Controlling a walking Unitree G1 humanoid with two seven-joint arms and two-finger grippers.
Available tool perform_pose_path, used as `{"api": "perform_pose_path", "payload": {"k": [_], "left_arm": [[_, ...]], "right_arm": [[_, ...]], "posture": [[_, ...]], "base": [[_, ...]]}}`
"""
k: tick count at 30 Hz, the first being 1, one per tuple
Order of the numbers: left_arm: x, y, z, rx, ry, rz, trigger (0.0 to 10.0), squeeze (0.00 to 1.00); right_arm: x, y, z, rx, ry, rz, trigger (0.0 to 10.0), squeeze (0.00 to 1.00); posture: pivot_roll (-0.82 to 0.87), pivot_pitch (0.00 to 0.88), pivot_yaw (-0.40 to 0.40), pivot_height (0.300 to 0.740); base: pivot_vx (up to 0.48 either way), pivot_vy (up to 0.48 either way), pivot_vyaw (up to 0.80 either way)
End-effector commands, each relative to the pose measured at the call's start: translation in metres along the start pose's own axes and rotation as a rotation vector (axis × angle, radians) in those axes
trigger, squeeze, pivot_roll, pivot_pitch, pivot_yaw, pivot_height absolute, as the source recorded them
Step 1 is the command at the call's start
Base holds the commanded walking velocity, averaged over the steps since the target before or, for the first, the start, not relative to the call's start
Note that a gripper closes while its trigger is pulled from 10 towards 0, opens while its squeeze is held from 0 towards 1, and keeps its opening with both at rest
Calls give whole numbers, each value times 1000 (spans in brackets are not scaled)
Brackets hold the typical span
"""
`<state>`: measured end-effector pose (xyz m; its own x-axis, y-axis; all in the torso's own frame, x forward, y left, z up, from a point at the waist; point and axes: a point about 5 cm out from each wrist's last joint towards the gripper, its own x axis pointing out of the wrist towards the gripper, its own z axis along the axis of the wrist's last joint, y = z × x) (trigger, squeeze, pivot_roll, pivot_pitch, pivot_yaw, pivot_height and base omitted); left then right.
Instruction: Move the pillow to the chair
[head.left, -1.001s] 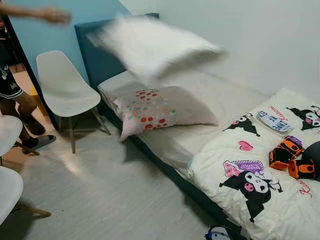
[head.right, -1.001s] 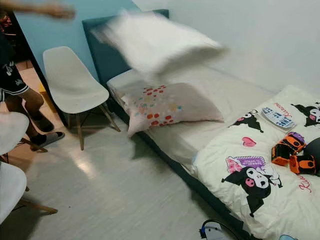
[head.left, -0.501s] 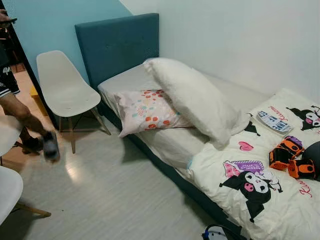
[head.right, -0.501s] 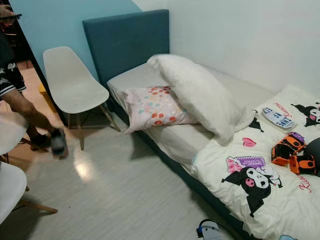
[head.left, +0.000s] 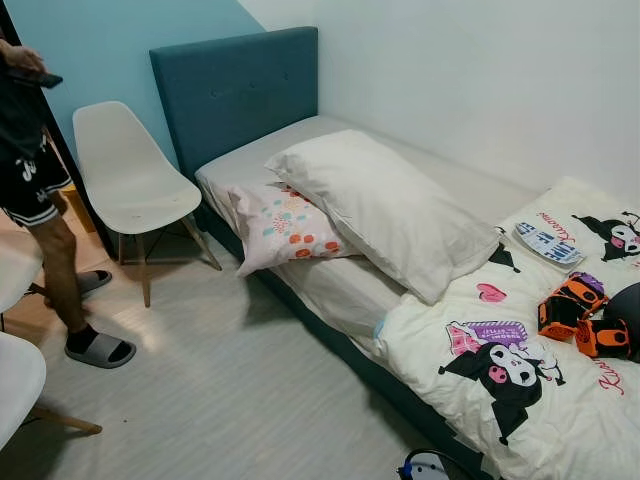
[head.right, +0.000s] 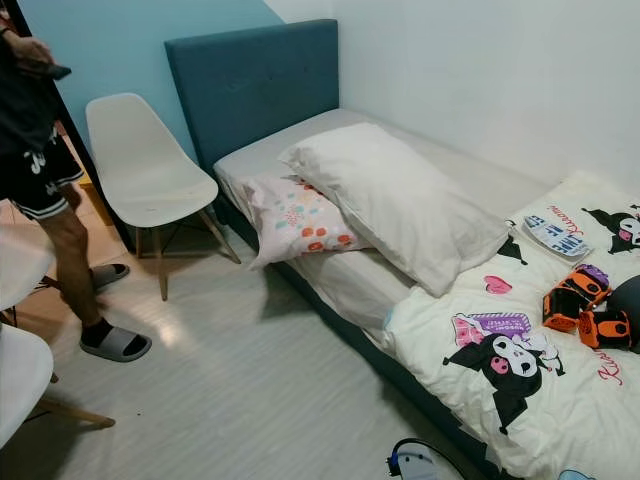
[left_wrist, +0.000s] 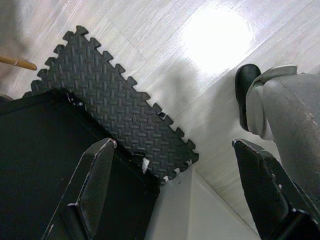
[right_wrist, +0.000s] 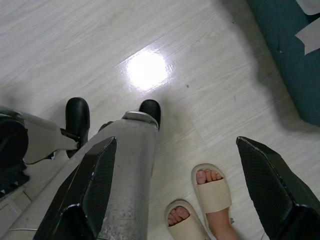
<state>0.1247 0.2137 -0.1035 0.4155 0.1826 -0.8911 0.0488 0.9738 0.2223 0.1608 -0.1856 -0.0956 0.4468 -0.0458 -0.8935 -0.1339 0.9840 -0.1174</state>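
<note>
A large white pillow (head.left: 385, 205) lies on the bed, partly on top of a smaller pillow with coloured dots (head.left: 280, 228). An empty white chair (head.left: 130, 175) stands on the floor beside the teal headboard (head.left: 235, 90). My left gripper (left_wrist: 175, 190) hangs open over the floor and a black foam mat (left_wrist: 117, 115). My right gripper (right_wrist: 175, 185) hangs open over the pale floor, beside my own silver leg (right_wrist: 120, 170).
A person in black shorts and grey slippers (head.left: 40, 220) stands at the left near the chair. Another person's feet in cream sandals (right_wrist: 205, 200) are close behind me. More white chairs (head.left: 15, 330) stand at the left edge. Orange-black items (head.left: 580, 315) lie on the cartoon quilt (head.left: 500, 360).
The white pillow flew through the air, landed on the bed and has settled partly on the dotted pillow. The person at the left stepped and now stands still.
</note>
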Motion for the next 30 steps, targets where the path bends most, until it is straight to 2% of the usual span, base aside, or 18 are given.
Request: {"api": "perform_pose_path", "payload": {"k": [1,7,17,21,26,30], "left_arm": [[0,0,-1,16,6,-1,10000,0],[0,-1,-2,13,10,-3,10000,0],[0,0,-3,18,12,-4,10000,0],[0,0,-2,18,10,-3,10000,0],[0,1,0,13,7,-1,10000,0],[0,2,0,11,8,0,10000,0]], "right_arm": [[0,0,-3,-2,9,2,10000,0],[-2,-15,-13,3,25,-12,10000,0],[-4,-22,-15,12,28,-18,10000,0],[-3,-21,-12,15,23,-16,10000,0],[0,-8,5,11,1,-4,10000,0],[0,-6,8,11,-4,-1,10000,0]], "posture": [[-132,19,5,740],[-132,32,6,740],[-133,37,11,740],[-132,36,11,740],[-131,34,11,740],[-129,32,11,740]], "base": [[0,0,0],[0,0,0],[0,0,0],[0,0,0],[0,0,0],[0,0,0]]}}
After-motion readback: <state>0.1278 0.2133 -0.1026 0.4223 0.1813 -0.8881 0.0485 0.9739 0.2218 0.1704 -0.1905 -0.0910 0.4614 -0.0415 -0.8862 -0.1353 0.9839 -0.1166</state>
